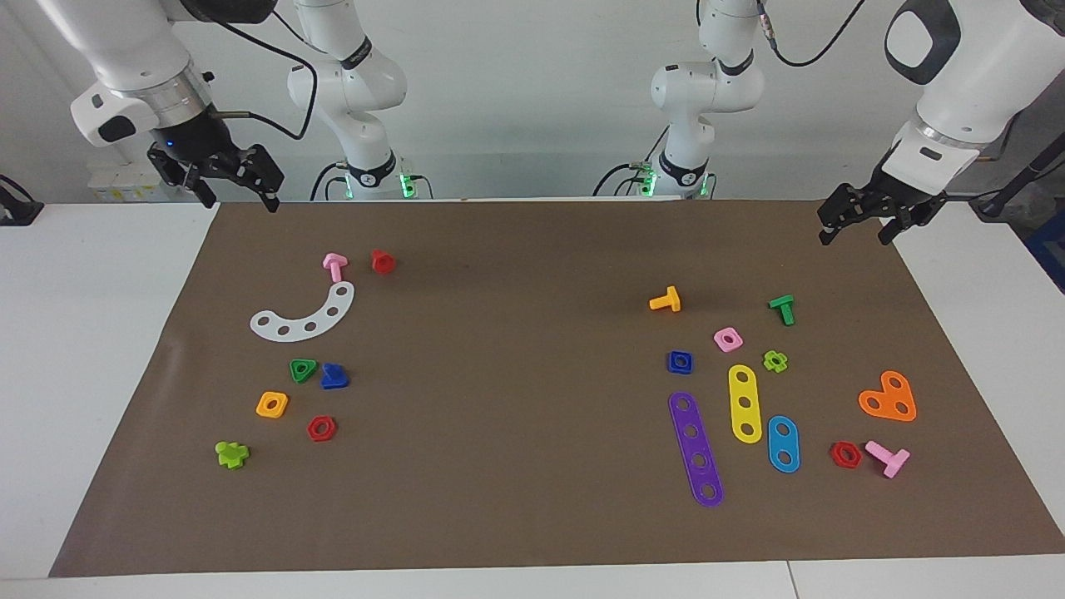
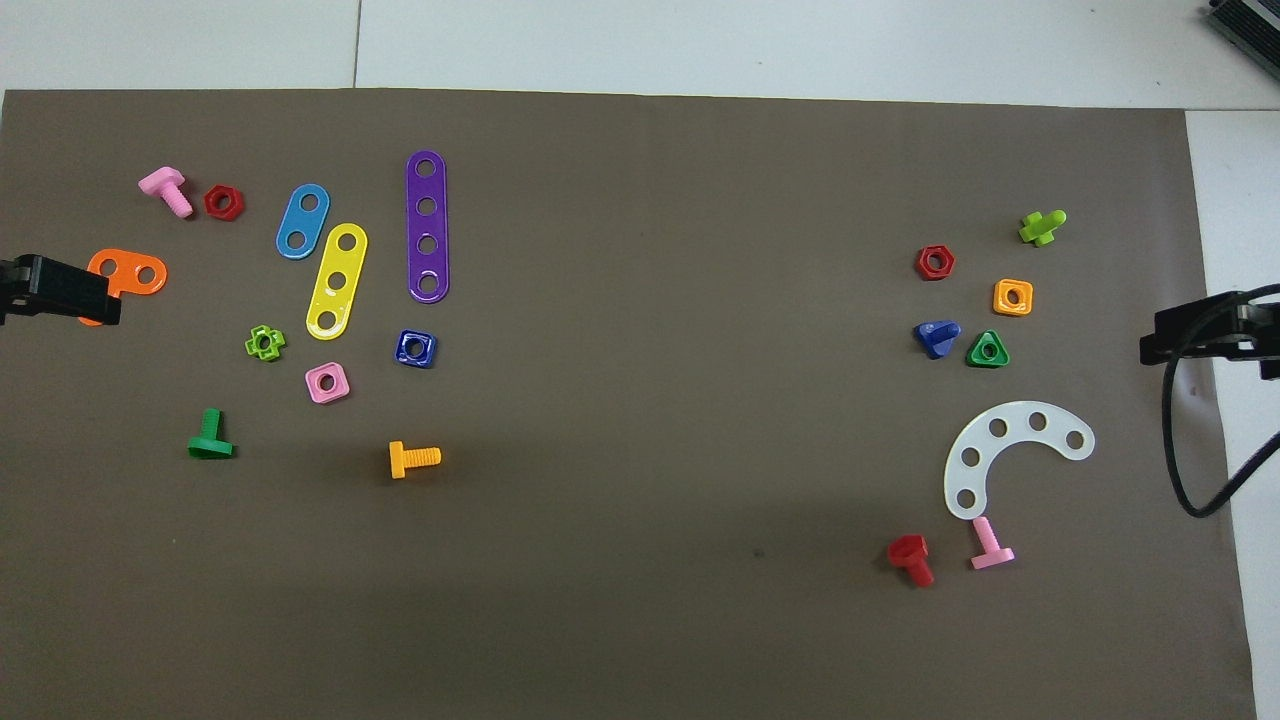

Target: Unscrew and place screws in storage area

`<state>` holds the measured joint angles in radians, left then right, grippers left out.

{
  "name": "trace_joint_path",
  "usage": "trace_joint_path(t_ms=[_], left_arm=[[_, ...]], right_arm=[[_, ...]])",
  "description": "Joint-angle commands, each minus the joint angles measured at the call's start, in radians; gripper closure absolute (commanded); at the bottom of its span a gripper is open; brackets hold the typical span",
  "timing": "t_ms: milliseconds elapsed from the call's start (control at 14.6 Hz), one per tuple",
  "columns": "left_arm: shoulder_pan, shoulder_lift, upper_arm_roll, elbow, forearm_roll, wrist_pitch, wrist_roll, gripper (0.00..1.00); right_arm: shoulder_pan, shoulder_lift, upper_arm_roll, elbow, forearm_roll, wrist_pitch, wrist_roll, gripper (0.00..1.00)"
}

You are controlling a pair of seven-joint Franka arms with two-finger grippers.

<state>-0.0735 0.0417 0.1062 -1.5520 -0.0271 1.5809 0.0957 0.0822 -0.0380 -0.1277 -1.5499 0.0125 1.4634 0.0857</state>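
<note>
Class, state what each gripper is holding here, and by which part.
Nothing is held. The left gripper and right gripper hang open over the mat's opposite ends.

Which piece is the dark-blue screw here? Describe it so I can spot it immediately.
Find the white curved strip toward the right arm's end of the brown mat. Just farther from the robots sits the dark-blue screw beside a green triangular nut; unlike the nut, it has no hole.

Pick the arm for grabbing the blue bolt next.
Right. The blue bolt lies beside the green nut toward the right arm's end; the right end effector hangs there, the left end effector waits.
</note>
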Motion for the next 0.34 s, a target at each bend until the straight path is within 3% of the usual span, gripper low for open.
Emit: trace_joint_path(t_ms=[0, 273], left_arm=[[-0.005, -0.028, 0.007, -0.039, -0.014, 0.025, -0.008, 0.0], [-0.003, -0.028, 0.007, -0.039, -0.014, 0.024, -0.008, 0.0]], right_arm=[[-0.006, -0.005, 0.017, -0.007, -0.038, 0.003, -0.056, 0.0], [-0.002, -0.005, 0.019, -0.012, -0.039, 0.005, -0.05, 0.0]])
